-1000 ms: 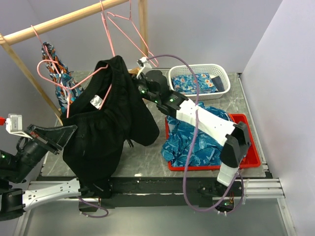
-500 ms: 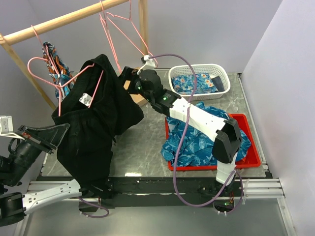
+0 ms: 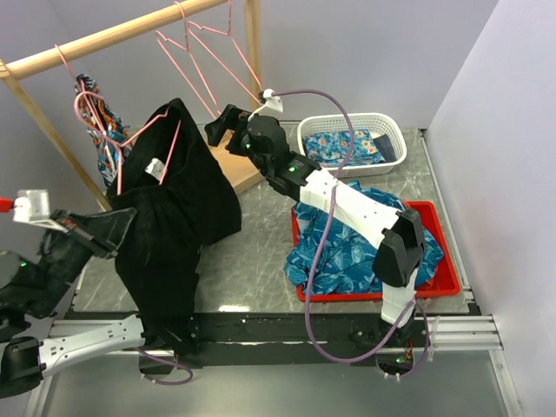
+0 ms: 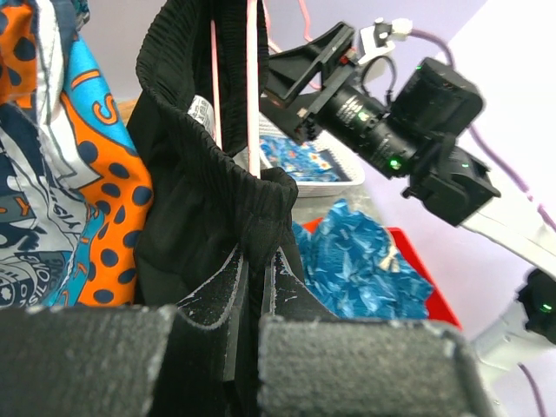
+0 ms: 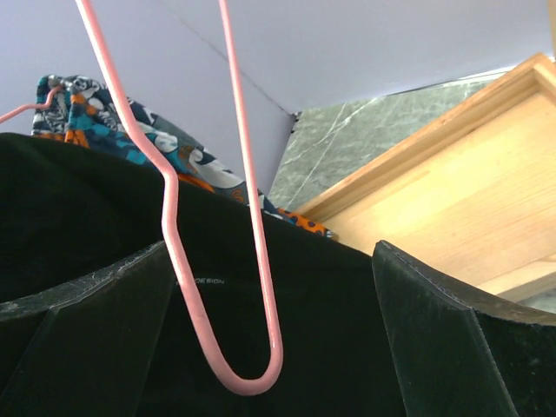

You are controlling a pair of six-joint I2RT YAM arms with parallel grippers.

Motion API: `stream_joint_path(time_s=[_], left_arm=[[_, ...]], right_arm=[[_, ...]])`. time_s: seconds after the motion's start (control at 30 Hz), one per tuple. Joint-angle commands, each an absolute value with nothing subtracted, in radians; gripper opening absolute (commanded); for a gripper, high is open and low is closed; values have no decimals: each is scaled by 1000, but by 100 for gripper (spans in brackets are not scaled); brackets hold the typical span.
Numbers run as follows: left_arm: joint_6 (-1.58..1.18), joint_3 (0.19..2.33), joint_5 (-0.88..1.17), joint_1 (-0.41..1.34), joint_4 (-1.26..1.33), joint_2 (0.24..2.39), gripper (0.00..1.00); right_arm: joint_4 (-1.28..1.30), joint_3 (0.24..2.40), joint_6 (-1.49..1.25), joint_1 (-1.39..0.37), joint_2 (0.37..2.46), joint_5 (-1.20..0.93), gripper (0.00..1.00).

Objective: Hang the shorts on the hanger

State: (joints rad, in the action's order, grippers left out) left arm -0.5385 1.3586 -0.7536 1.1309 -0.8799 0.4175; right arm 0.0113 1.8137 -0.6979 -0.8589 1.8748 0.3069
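We judge the step to be seating the shorts squarely on the hanger. The left gripper is clenched on a fold of the black waistband, just below where two pink wires run down inside it. The right gripper is spread wide and grasps nothing. It stands just right of the shorts' top, and its own camera shows a loop of pink wire between its fingers. We cannot tell whether that loop touches them.

To do this well, we would have the left pinch hold the band taut and low while the right closes only on wire, not cloth. We would then level the hanger so the weight sits evenly. One side looks heavier, so a slip is possible.

The shorts hang at the far left, below the rack, draped over the hanger between the two grippers. They are plain black, limp and bunched, with a pale label showing near the top. We cannot tell whether the hanger's hook is on the rack.
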Motion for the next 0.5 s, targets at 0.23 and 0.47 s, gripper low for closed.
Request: stream_joint_path(time_s=[0.23, 0.47], left_arm=[[-633, 1417, -908, 1126, -710, 639, 1], [-695, 1572, -1087, 1126, -782, 804, 1]], right_arm=[[31, 1816, -693, -825, 1829, 301, 100], [81, 1850, -680, -818, 1838, 247, 100]])
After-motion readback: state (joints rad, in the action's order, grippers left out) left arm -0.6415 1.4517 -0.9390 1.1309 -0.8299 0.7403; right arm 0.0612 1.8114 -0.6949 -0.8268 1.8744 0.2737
